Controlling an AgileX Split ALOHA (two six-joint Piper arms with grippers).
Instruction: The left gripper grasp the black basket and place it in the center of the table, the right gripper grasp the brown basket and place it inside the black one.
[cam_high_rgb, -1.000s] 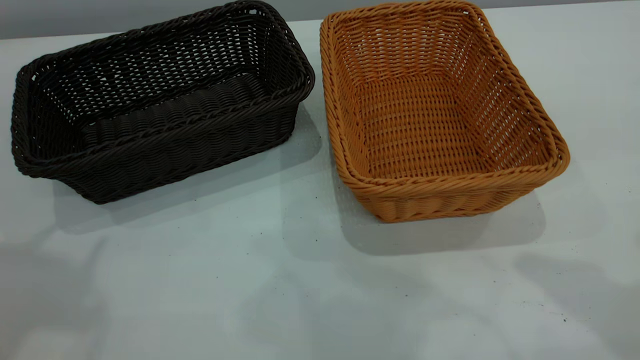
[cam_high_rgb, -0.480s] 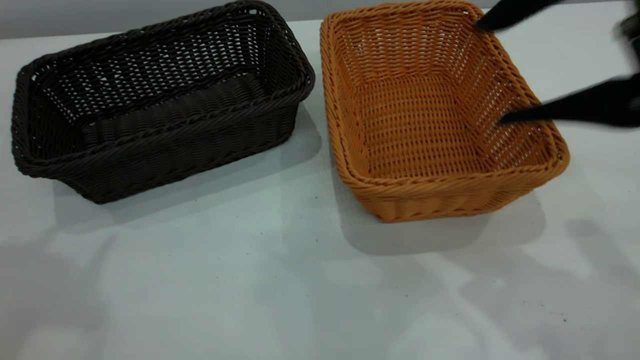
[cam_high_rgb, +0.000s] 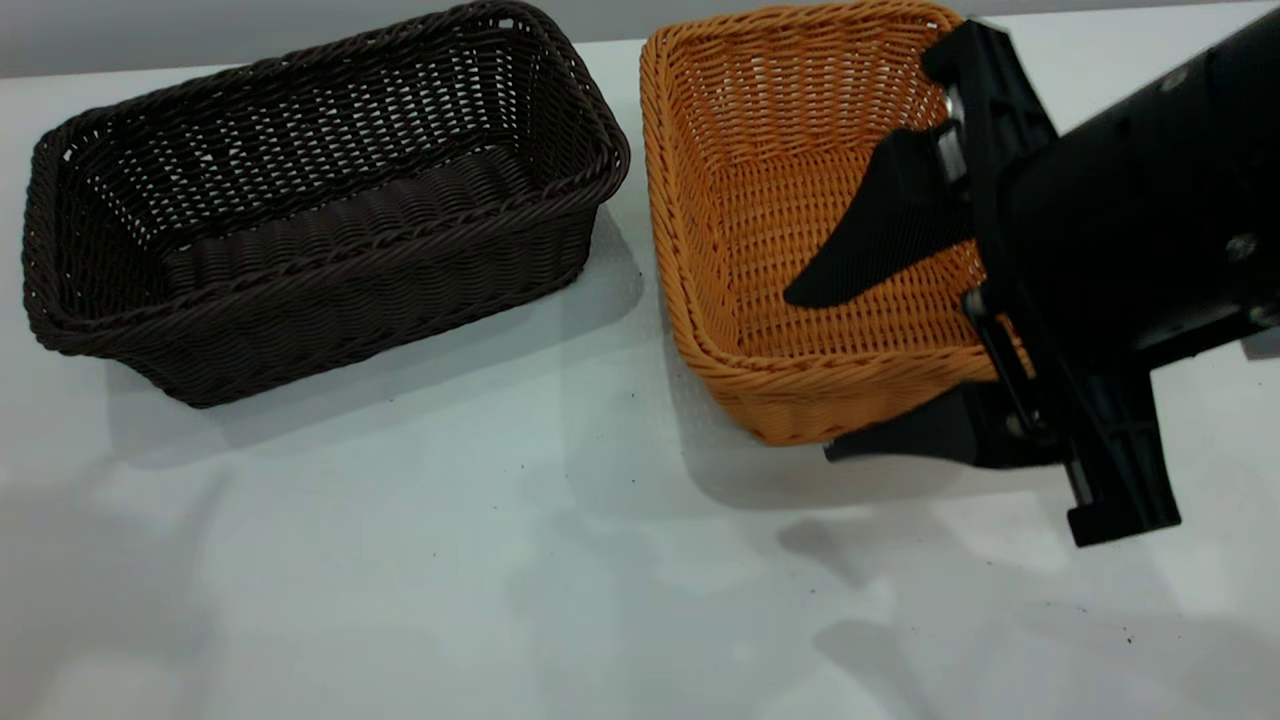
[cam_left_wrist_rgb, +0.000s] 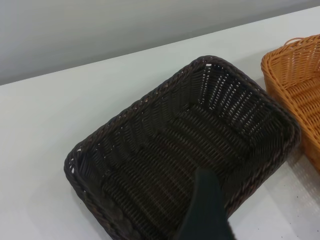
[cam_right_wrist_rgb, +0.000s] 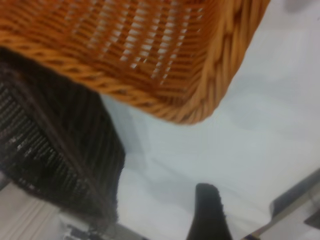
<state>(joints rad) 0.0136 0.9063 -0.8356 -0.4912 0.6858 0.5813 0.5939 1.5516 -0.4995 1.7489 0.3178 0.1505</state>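
Half a second ago the right gripper (cam_high_rgb: 815, 375) was only a blur at the far right edge of the exterior view; now its thick black body fills that side, and its fingers stand spread wide. One finger (cam_high_rgb: 880, 235) hangs over the inside of the brown basket (cam_high_rgb: 790, 200), while the other lies outside and below the basket's near wall, so the braided near rim sits between them. I cannot tell whether either finger touches the wicker. Both baskets lie where they lay a second ago.

The brown basket is rectangular, orange-tan woven wicker with sloped sides and a twisted rope-like rim. It rests on the table (cam_high_rgb: 400, 560), right of centre. The black basket (cam_high_rgb: 320, 200) is of the same weave and shape, very dark brown-black, and rests to the left, just beside the brown one. The table is flat, pale grey-white and flecked with small dark specks.

In the left wrist view one dark finger (cam_left_wrist_rgb: 205, 210) of the left gripper shows above the black basket's near rim; whether that gripper is spread or pressed together cannot be told
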